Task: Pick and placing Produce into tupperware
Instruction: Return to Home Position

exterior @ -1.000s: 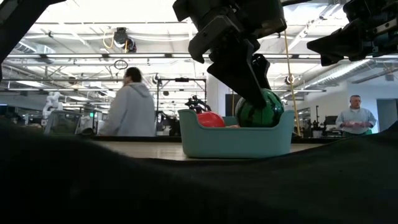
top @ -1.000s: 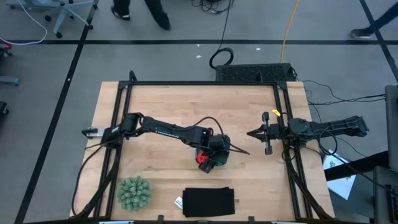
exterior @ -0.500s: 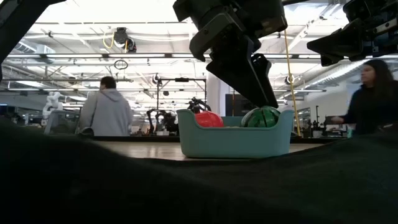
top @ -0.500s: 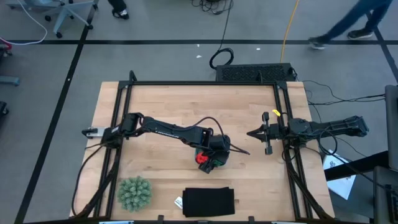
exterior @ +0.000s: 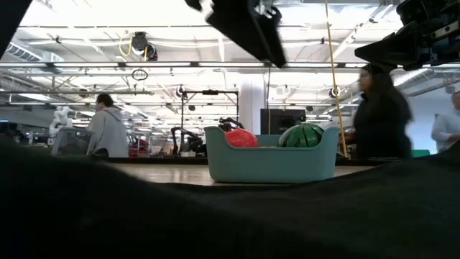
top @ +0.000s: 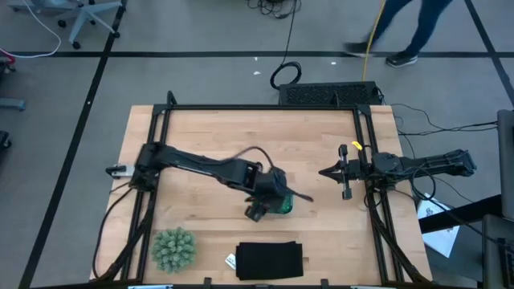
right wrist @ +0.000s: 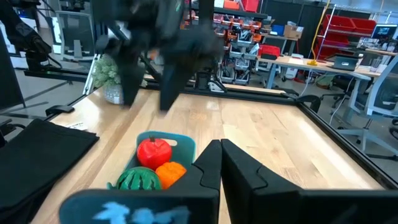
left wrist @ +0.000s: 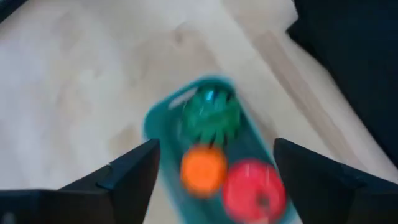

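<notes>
Left claw (left wrist: 216, 148) has let go of the dark green striped ball (exterior: 302, 135) and lifted clear of the tupperware (exterior: 273, 164); a second ago it was still down in it. Its fingers are wide apart, holding nothing. The green one now sits in the tub with the red fruit (exterior: 242, 138) and orange ball (left wrist: 204, 169), so the packing looks done. Right claw (right wrist: 219, 152) waits at the counter's (top: 209, 128) right edge, fingers together.

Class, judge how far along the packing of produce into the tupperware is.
Done: the red fruit, orange ball and green striped ball lie in the tupperware. In hand: nothing; the left gripper hangs open above it, the right gripper waits aside. Left: parking the arm.
</notes>
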